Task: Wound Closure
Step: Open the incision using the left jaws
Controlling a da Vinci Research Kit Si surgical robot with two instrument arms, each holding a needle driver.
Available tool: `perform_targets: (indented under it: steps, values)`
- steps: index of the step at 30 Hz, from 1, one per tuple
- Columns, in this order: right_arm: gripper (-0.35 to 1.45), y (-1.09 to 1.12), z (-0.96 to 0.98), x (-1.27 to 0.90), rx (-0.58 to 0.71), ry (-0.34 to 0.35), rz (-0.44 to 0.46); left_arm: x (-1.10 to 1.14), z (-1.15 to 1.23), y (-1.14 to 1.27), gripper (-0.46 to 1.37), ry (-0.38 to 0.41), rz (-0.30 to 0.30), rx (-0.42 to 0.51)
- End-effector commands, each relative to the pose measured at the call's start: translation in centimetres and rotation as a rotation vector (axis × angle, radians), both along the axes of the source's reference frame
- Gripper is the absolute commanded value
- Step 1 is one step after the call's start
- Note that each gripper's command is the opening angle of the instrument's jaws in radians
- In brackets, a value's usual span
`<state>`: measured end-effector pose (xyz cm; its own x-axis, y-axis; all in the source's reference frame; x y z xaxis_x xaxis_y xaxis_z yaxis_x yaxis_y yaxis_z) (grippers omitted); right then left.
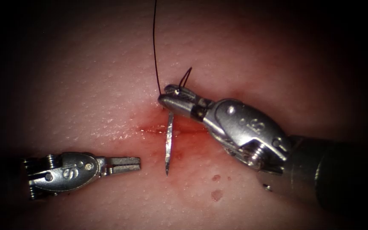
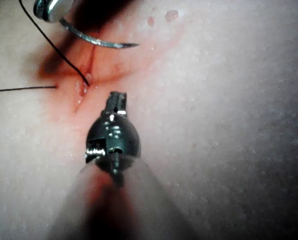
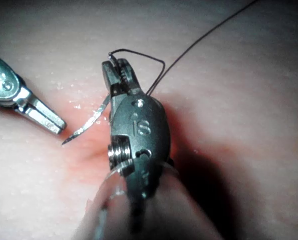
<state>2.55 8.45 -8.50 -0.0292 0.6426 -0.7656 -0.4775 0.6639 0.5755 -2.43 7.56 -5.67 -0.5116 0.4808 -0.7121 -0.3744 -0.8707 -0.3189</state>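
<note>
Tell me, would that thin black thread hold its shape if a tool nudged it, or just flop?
Probably flop: the thread curls into a small loop beside the right tool, which grips the needle near its thread end, above the tissue. It looks very light. The left tool holds nothing.

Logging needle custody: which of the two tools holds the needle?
The right gripper, shut on the needle near its thread end, above the cut; the left gripper holds nothing.

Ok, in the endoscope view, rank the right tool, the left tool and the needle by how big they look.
1. Right tool, holding the needle near its thread end; nearness may enlarge it.
2. Left tool, holding nothing.
3. Needle, over the cut, tip free of the tissue.
</note>
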Motion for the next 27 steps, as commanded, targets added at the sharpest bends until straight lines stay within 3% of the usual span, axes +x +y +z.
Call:
perform_targets:
  steps: [1,12,16,27]
  values:
    - [-0.35,0.0,-0.01,0.0,-0.001,-0.001,0.0,0.0,0.0,0.0,-0.35,-0.007,0.003,0.01]
    - [-0.35,0.04,-0.08,0.0,-0.013,-0.003,-0.01,0.0,-0.03,0.08,-0.34,-0.008,0.007,0.016]
    - [-0.35,0.08,-0.12,-0.01,-0.022,-0.008,-0.014,-0.01,-0.06,0.19,-0.35,-0.037,-0.024,-0.011]
    - [-0.35,0.08,-0.16,-0.04,-0.027,-0.003,-0.015,-0.14,0.09,0.43,-0.35,-0.001,0.025,0.01]
